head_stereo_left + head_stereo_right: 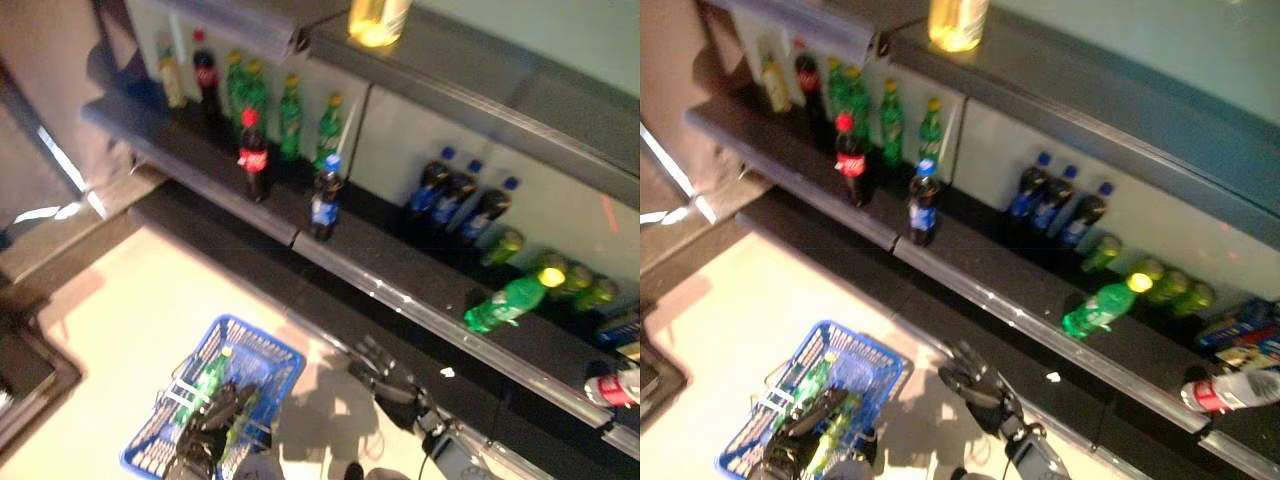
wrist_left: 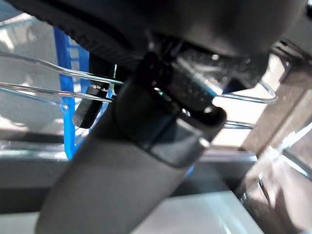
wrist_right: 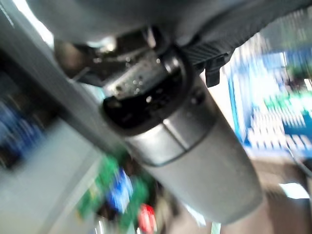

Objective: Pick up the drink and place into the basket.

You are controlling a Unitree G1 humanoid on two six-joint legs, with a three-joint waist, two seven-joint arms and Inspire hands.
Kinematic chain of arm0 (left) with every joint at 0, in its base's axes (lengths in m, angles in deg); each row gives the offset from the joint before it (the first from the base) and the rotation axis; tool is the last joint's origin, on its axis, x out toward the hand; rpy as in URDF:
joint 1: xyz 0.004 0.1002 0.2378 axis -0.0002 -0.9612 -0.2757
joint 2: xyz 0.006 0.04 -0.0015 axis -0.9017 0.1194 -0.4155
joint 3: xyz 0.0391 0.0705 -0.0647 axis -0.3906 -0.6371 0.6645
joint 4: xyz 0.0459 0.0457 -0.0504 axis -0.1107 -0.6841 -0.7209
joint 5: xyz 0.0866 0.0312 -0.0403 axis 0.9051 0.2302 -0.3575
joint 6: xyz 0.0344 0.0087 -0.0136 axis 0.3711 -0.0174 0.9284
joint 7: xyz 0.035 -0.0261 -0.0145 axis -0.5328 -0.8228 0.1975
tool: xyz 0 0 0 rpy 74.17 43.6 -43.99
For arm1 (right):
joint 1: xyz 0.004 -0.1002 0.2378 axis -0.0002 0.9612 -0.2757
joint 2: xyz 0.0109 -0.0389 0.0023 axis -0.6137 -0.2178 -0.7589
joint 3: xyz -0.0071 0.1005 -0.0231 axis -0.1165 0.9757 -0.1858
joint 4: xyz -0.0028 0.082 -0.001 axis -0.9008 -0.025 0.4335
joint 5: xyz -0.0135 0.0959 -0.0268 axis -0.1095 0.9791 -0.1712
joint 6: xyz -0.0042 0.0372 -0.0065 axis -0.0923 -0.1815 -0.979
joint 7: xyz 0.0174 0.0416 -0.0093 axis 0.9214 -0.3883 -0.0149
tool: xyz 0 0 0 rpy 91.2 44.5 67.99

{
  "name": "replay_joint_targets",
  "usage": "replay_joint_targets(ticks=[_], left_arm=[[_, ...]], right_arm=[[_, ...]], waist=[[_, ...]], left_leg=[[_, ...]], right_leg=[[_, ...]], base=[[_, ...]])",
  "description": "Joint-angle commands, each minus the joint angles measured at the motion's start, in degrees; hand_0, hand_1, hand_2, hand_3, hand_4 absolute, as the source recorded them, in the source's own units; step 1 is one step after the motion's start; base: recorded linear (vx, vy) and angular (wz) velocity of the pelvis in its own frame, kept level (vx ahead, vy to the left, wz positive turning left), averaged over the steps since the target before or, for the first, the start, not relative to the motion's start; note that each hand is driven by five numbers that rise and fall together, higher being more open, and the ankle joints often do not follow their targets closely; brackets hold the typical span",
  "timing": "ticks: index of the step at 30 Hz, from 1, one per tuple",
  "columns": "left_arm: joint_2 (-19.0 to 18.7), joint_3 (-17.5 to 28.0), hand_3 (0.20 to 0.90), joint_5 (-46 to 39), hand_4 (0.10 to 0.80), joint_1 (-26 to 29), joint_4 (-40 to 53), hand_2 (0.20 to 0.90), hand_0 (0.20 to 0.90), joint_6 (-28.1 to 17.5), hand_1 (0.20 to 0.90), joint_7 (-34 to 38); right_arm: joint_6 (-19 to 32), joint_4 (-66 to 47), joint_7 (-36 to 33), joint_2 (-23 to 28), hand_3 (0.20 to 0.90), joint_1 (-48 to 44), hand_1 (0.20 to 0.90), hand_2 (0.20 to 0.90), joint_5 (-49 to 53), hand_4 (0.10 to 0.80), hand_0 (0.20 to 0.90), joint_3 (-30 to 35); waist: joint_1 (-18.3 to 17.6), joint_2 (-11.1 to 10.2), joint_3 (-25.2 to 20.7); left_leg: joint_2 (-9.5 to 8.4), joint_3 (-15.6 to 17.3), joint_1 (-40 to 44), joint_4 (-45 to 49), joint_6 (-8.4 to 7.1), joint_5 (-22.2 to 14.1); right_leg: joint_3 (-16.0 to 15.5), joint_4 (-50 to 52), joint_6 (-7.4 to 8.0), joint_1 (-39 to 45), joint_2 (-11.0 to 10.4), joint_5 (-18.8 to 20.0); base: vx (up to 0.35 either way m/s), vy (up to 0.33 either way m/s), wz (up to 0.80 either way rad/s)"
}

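Observation:
The blue basket (image 1: 262,362) hangs low at the left, above the pale floor. My left hand (image 1: 212,432) is shut on its thin wire handles (image 2: 44,66). A green bottle (image 1: 207,385) lies inside the basket. My right hand (image 1: 383,372) is open and empty, low in front of the bottom shelf's edge and to the right of the basket. On the shelf above it stand a red-capped cola bottle (image 1: 252,155) and a blue-capped dark bottle (image 1: 325,200). A green bottle with a yellow cap (image 1: 508,301) stands further right.
Green bottles (image 1: 290,115) stand at the back of the dark shelf (image 1: 400,270), with blue-capped bottles (image 1: 455,195) and green cans (image 1: 575,280) to the right. A red-labelled bottle (image 1: 612,388) stands at the far right. A yellow drink (image 1: 378,20) stands on the upper shelf.

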Motion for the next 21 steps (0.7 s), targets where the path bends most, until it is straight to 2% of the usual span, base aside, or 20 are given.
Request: replay_joint_targets(ticks=[1, 4, 6, 8, 9, 12, 17, 21], left_arm=[[1.0, -1.1, 0.200, 6.6, 0.100, 2.5, 1.1, 0.300, 0.300, -8.0, 0.300, -3.1], [0.9, -0.8, 0.200, 9.6, 0.100, 4.8, -7.2, 0.300, 0.300, -7.5, 0.300, -2.3], [0.9, -0.4, 0.200, 10.7, 0.100, 5.4, -9.5, 0.300, 0.300, -7.4, 0.300, -2.3], [0.7, -0.4, 0.200, 14.5, 0.100, 6.1, -13.0, 0.300, 0.300, -7.3, 0.300, -1.7], [0.5, -1.0, 0.200, 19.2, 0.100, 6.4, -14.5, 0.300, 0.300, -7.2, 0.300, -0.3], [0.1, -2.5, 0.200, 20.4, 0.100, 6.8, -16.6, 0.300, 0.300, -7.6, 0.300, -0.6], [0.6, -2.3, 0.200, 20.5, 0.100, 7.3, -18.8, 0.300, 0.300, -8.0, 0.300, -1.2], [0.8, -1.9, 0.200, 20.6, 0.100, 7.5, -20.5, 0.300, 0.300, -8.4, 0.300, -2.2]], right_arm=[[3.5, 4.8, -2.8, 1.3, 0.900, 0.0, 0.900, 0.900, -9.2, 0.800, 0.900, 1.6], [3.5, 17.8, -7.0, 0.7, 0.900, -2.9, 0.900, 0.900, -12.2, 0.800, 0.900, 2.3], [4.2, 21.2, -8.7, 0.5, 0.900, -3.7, 0.900, 0.900, -15.4, 0.800, 0.900, 2.5], [5.5, 26.9, -12.6, 0.5, 0.900, -4.6, 0.900, 0.900, -24.6, 0.800, 0.900, 1.6], [4.4, 29.5, -14.3, 0.5, 0.900, -5.1, 0.900, 0.900, -30.2, 0.800, 0.900, 0.6], [3.2, 34.3, -13.9, 0.3, 0.900, -5.4, 0.900, 0.900, -31.2, 0.800, 0.900, 0.4], [2.1, 38.6, -12.6, -0.5, 0.900, -5.0, 0.900, 0.900, -26.3, 0.800, 0.900, 3.9], [4.3, 40.9, -12.0, -0.4, 0.900, -4.5, 0.900, 0.900, -27.7, 0.800, 0.900, 6.4]], waist=[[-0.1, 4.0, -4.2], [-0.1, 4.3, -4.8], [0.0, 4.3, -4.9], [0.2, 4.5, -5.2], [0.5, 4.6, -5.3], [1.0, 4.9, -5.4], [0.7, 5.3, -5.8], [0.4, 5.4, -6.3]], left_leg=[[1.93, 2.1, 2.0, 1.3, -0.13, -3.6], [1.48, 2.5, 2.4, 1.0, 0.00, -4.1], [1.36, 2.7, 2.6, 0.9, 0.07, -4.3], [1.27, 3.4, 2.7, 0.7, 0.11, -4.6], [1.35, 4.1, 2.7, 0.6, 0.01, -4.7], [2.16, 5.8, 2.8, 0.4, -0.44, -4.7], [2.71, 6.0, 2.5, 0.3, -0.68, -4.7], [3.38, 5.9, 2.4, -0.1, -1.21, -4.4]], right_leg=[[0.6, 1.3, 1.99, -3.7, -1.8, 6.6], [0.6, 0.2, 2.81, -3.1, -3.1, 7.6], [0.5, -0.2, 3.17, -2.9, -3.6, 8.1], [-0.4, -1.0, 3.96, -2.9, -4.8, 9.0], [-1.3, -1.6, 4.46, -3.0, -5.6, 9.8], [-3.3, -2.9, 5.11, -3.2, -6.6, 10.3], [-3.0, -3.3, 4.58, -3.4, -6.0, 9.4], [-2.5, -4.4, 4.08, -2.9, -5.0, 8.9]], base=[[0.007, 0.065, -0.34], [0.016, 0.077, -0.18], [0.007, 0.052, -0.10], [-0.018, 0.052, -0.21], [-0.052, 0.038, -0.33], [-0.048, 0.026, -0.45], [-0.033, 0.000, -0.19], [-0.009, -0.017, 0.00]])
